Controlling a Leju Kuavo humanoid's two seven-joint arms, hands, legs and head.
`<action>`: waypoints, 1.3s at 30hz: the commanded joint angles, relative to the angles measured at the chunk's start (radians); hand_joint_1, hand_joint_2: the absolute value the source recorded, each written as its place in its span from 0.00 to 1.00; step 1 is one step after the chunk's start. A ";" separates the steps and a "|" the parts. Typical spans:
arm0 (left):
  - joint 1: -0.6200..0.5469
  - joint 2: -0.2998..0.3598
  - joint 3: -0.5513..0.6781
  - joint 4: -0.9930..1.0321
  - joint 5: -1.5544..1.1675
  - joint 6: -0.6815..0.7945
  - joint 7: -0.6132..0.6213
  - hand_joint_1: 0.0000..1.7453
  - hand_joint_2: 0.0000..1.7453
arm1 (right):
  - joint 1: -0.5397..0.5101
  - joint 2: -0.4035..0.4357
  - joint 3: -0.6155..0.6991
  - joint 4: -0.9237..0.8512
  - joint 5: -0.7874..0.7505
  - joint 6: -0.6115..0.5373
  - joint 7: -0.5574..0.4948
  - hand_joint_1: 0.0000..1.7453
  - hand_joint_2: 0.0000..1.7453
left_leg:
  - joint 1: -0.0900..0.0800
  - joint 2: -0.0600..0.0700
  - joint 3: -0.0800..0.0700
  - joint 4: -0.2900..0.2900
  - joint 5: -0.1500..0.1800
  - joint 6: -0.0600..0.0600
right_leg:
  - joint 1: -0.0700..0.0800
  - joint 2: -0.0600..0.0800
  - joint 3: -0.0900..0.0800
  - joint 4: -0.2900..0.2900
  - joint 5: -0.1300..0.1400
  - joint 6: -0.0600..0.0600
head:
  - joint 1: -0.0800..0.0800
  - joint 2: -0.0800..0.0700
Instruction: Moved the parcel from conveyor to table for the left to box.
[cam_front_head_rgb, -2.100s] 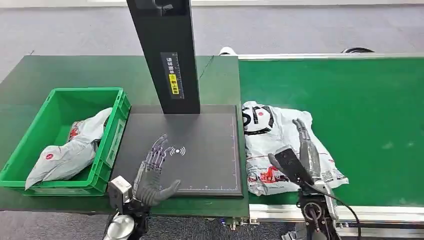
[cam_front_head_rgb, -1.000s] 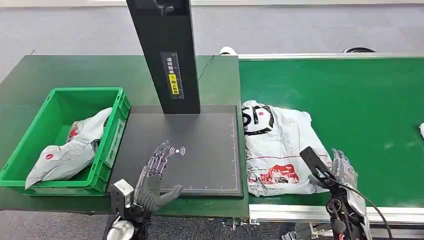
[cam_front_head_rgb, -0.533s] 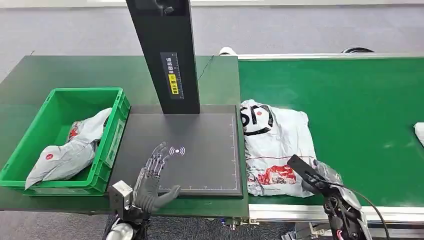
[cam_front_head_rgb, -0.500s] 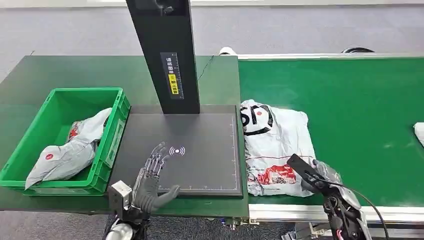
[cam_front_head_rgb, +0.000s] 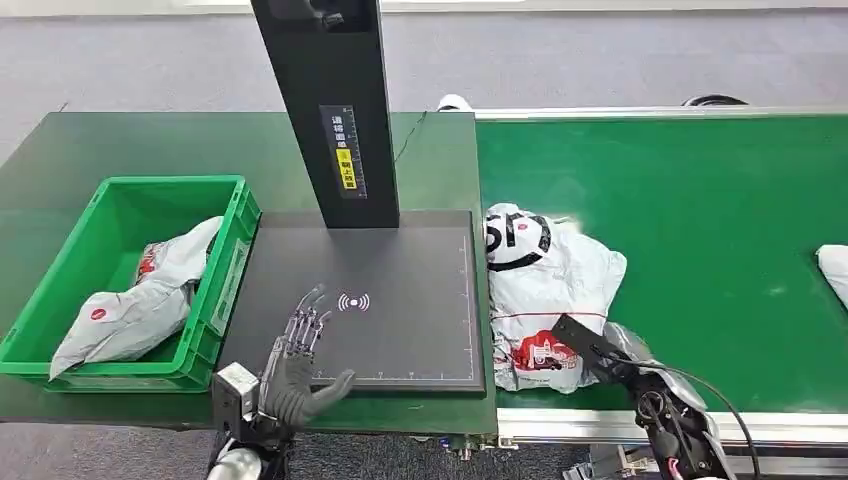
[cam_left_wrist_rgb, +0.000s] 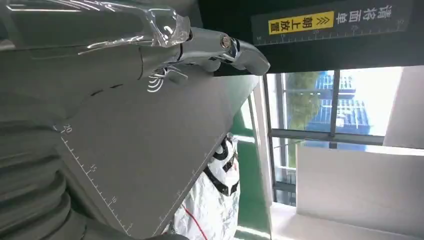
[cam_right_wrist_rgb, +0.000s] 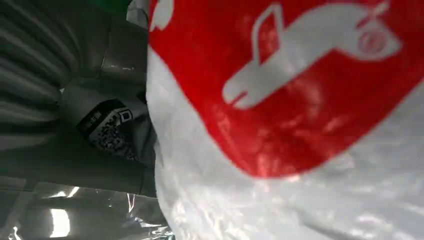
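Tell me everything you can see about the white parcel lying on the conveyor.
The parcel is a soft, crumpled white plastic mailing bag with black lettering at its far end and a red printed patch near the robot. It lies flat on the green conveyor belt, its left edge against the dark scanner plate. The right hand holds its near right corner.

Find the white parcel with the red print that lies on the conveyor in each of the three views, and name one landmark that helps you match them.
Head view: white parcel on the belt, right of the black scan pad.
Left wrist view: parcel past the pad's edge.
Right wrist view: parcel close up, against the right hand.
Shared landmark: the scan pad, in head and left wrist views.
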 joint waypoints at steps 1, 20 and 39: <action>0.012 0.026 -0.005 -0.003 0.002 0.001 0.006 0.00 1.00 | -0.010 0.008 0.058 0.029 -0.016 -0.011 -0.017 1.00 1.00 | 0.000 0.002 0.001 -0.001 0.000 0.000 | 0.001 0.000 0.001 -0.001 0.000 -0.001 | 0.000 0.000; 0.012 0.026 -0.005 -0.004 0.002 0.001 0.006 0.00 1.00 | -0.008 0.007 0.058 0.029 -0.016 -0.011 -0.017 1.00 1.00 | 0.000 0.001 0.001 -0.001 0.000 0.000 | 0.000 0.000 0.001 -0.001 0.000 -0.001 | 0.000 0.000; 0.007 0.019 -0.011 0.010 0.009 -0.036 -0.059 0.00 1.00 | 0.193 0.213 -0.301 -0.561 -0.792 -0.208 -0.537 1.00 1.00 | 0.000 -0.002 -0.001 -0.001 0.000 0.000 | 0.000 -0.003 -0.001 0.000 -0.001 -0.001 | 0.000 0.000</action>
